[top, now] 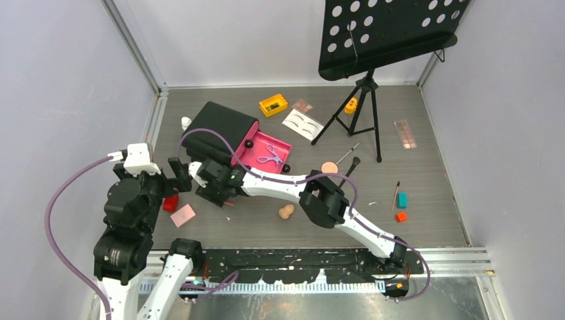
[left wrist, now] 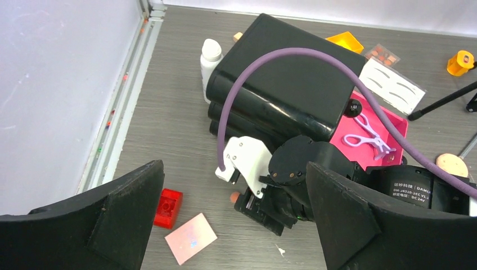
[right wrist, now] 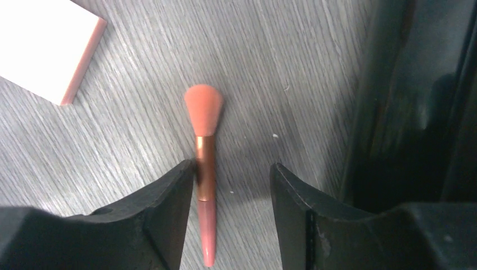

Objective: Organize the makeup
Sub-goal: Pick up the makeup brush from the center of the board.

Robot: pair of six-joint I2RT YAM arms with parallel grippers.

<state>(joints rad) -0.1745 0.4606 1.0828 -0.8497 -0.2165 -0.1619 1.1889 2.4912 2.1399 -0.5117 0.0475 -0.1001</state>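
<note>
Right wrist view: right gripper (right wrist: 232,167), jaws parted, straddles the pink brush (right wrist: 205,174) flat on the table (right wrist: 281,67) beside the black chest (top: 223,120), evidently lined up to grasp it; left gripper (left wrist: 233,167) spread wide, empty.

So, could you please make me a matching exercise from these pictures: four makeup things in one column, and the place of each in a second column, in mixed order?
Things:
1. lilac scissors
2. pink brush
3. white bottle
4. red block

Places:
A. next to the pale pink pad
B. inside the open pink drawer
C. lying between the fingers of the right gripper
D. standing beside the black chest

Pairs: 1-B, 2-C, 3-D, 4-A.
</note>
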